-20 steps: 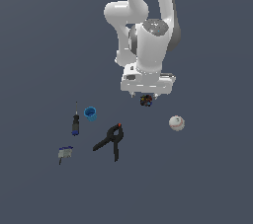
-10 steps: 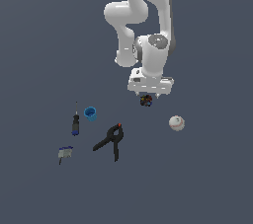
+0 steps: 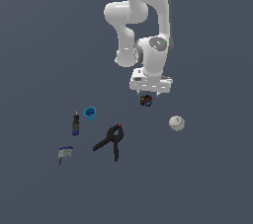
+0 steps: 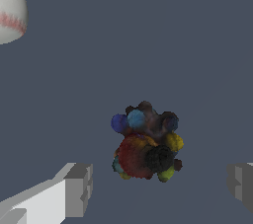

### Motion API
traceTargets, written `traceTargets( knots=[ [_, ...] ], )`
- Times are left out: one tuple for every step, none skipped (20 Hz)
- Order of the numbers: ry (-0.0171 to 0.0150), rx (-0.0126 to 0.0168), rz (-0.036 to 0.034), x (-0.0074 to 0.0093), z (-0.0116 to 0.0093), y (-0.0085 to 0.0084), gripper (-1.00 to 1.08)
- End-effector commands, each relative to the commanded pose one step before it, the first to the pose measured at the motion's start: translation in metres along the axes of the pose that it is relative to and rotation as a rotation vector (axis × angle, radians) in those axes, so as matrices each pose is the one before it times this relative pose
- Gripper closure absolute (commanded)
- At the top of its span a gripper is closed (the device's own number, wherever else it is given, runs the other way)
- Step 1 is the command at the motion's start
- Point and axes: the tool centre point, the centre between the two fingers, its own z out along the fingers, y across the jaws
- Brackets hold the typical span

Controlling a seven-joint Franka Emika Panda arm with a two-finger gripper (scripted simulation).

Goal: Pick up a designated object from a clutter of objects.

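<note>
The designated object is a small dark lumpy cluster with blue, red and orange specks, lying just under my gripper in the exterior view. In the wrist view the designated object sits between my two grey fingertips, which stand wide apart on either side of it without touching. The gripper is open. The clutter of objects lies around: a white ball, a black clamp, a blue cup, a dark screwdriver and a small grey-blue piece.
The white ball with red stitching shows at the edge of the wrist view, well away from the fingers. The clamp, cup, screwdriver and grey-blue piece lie toward the exterior view's left of the gripper.
The arm has lowered and shifted slightly to the exterior view's right, bringing the open gripper down over the dark lump. No object has moved.
</note>
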Motion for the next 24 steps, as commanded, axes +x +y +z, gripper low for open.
traceTargets(
  knots=[
    [-0.00017, 0.00002, 0.00014, -0.00003, 0.00010, 0.00004, -0.92],
    [0.00000, 0.00000, 0.00000, -0.00002, 0.00022, 0.00000, -0.92],
    [0.00000, 0.00000, 0.00000, -0.00007, 0.00067, 0.00000, -0.92],
    [0.00000, 0.00000, 0.00000, -0.00010, 0.00112, 0.00000, -0.92],
    [0.00000, 0.00000, 0.00000, -0.00013, 0.00156, 0.00000, -0.92],
    [-0.00015, 0.00047, 0.00001, -0.00013, 0.00197, 0.00003, -0.92],
    [0.00000, 0.00000, 0.00000, -0.00016, 0.00243, -0.00001, -0.92],
    [0.00000, 0.00000, 0.00000, -0.00016, 0.00285, -0.00002, -0.92],
    [0.00000, 0.00000, 0.00000, -0.00017, 0.00328, -0.00002, -0.92],
    [0.00000, 0.00000, 0.00000, -0.00017, 0.00370, -0.00002, -0.92],
    [-0.00009, 0.00044, 0.00019, -0.00013, 0.00407, 0.00009, -0.92],
    [0.00000, 0.00000, 0.00000, -0.00017, 0.00451, 0.00000, -0.92],
    [0.00000, 0.00000, 0.00000, -0.00015, 0.00443, 0.00001, -0.92],
    [0.00000, 0.00000, 0.00000, -0.00012, 0.00398, 0.00002, -0.92],
    [0.00000, 0.00000, 0.00000, -0.00009, 0.00354, 0.00002, -0.92],
    [0.00023, -0.00038, 0.00020, -0.00003, 0.00308, 0.00008, -0.92],
    [0.00000, 0.00000, 0.00000, -0.00002, 0.00266, 0.00000, -0.92],
    [0.00000, 0.00000, 0.00000, 0.00001, 0.00222, -0.00002, -0.92],
    [0.00000, 0.00000, 0.00000, 0.00005, 0.00178, -0.00005, -0.92],
    [0.00025, -0.00029, 0.00030, 0.00013, 0.00130, 0.00002, -0.92],
    [0.00000, 0.00000, 0.00000, 0.00012, 0.00092, -0.00011, -0.92],
    [0.00000, 0.00000, 0.00000, 0.00012, 0.00051, -0.00011, -0.92],
    [0.00000, 0.00000, 0.00000, 0.00006, 0.00015, -0.00006, -0.92],
    [0.00000, 0.00000, 0.00000, 0.00000, 0.00000, 0.00000, 1.08]
  ],
)
